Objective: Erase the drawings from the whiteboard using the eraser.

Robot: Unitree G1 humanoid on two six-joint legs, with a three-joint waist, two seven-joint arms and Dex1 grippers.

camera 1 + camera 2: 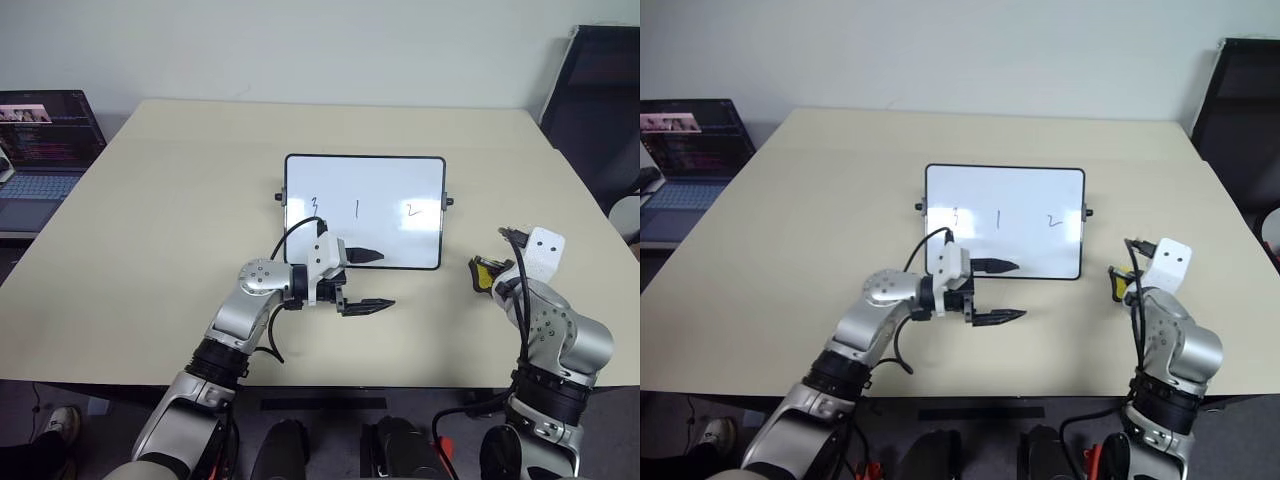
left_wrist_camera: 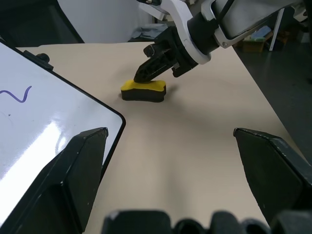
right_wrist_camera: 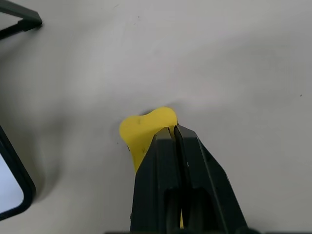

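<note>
The whiteboard [image 1: 365, 170] stands propped up at the middle of the table, bearing the drawings "3" [image 1: 315, 206], "1" [image 1: 357, 209] and "2" [image 1: 413, 210]. My left gripper [image 1: 365, 280] hovers open at the board's near edge, pointing right, one finger over the board and one over the table. The yellow eraser [image 2: 143, 90] lies flat on the table to the right of the board. My right gripper [image 2: 147, 73] is shut, its tips pressed together and resting on the eraser's [image 3: 141, 131] yellow top. Nothing shows between its fingers.
The beige table [image 1: 180, 200] stretches wide around the board. An open laptop [image 1: 45, 140] stands off the table's far left corner. A black chair [image 1: 600, 110] stands at the far right.
</note>
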